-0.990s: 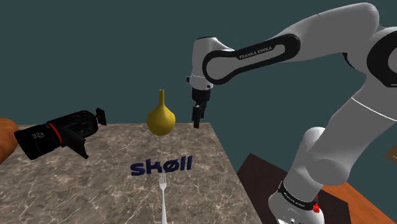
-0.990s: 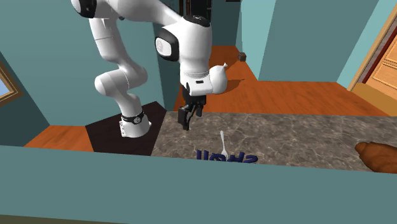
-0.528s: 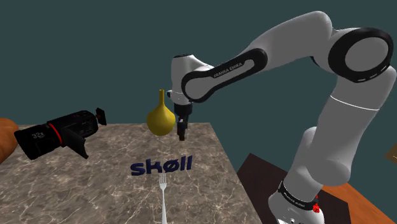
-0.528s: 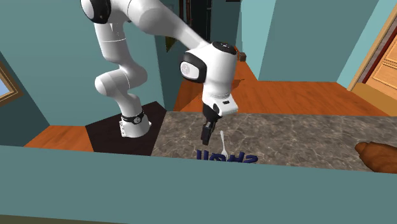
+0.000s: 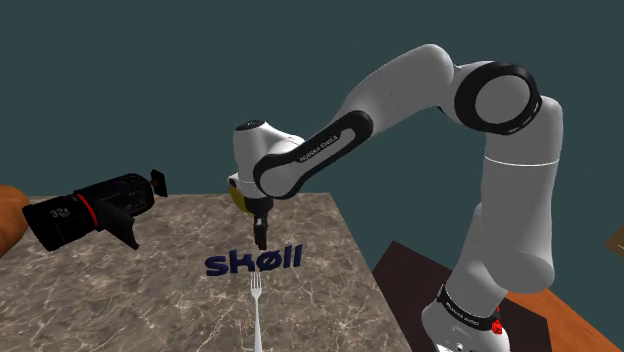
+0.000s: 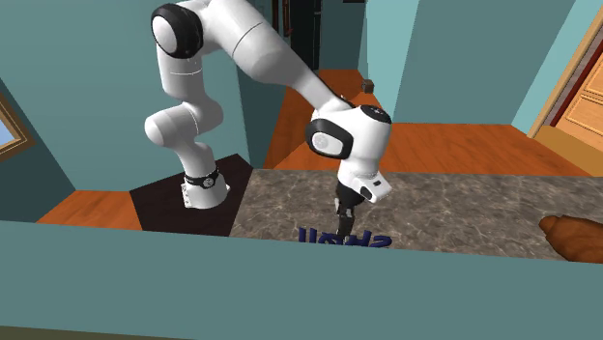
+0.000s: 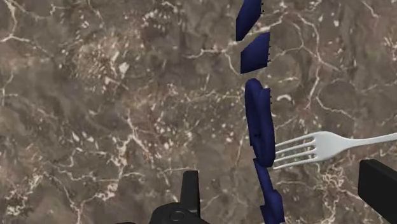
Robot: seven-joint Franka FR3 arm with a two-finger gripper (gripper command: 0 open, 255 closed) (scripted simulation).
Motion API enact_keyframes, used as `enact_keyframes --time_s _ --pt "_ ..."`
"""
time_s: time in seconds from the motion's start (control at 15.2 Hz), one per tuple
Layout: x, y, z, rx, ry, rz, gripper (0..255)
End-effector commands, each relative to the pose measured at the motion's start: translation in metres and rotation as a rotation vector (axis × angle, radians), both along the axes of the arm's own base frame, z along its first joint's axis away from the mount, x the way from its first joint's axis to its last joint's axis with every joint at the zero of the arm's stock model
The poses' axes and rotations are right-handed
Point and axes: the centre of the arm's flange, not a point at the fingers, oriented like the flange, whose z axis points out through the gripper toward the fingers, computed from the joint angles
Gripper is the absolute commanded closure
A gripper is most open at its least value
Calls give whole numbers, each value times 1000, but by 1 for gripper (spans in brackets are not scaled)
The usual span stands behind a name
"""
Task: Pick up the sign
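In the shoulder view the gripper (image 5: 262,238) had swung in from the far edge of the tabletop (image 5: 140,290) and come down just above the dark blue sign (image 5: 253,262), which stood upright mid-tabletop, with a fork (image 5: 257,312) on its near-edge side. In the second exterior view the gripper (image 6: 343,211) stood over the sign (image 6: 345,238), whose lower part a teal wall (image 6: 290,290) hid, so contact was hard to judge. In the wrist view the fingers (image 7: 380,186) stood apart with the sign (image 7: 259,121) running between them untouched, so the grasp looked lined up but not yet made.
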Motion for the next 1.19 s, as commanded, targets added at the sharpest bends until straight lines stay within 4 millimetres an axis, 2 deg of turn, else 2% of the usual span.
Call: enact_keyframes --time_s 0.0,0.13,0.59,0.73,0.79,1.12 --pt "7 20 -18 -6 5 52 0" --pt "11 34 -35 -11 10 93 0" --pt "11 34 -72 -11 10 93 0" --pt "11 34 -75 -11 10 93 0" --pt "10 33 -75 -11 10 93 255" --pt "10 34 -75 -11 10 93 255"
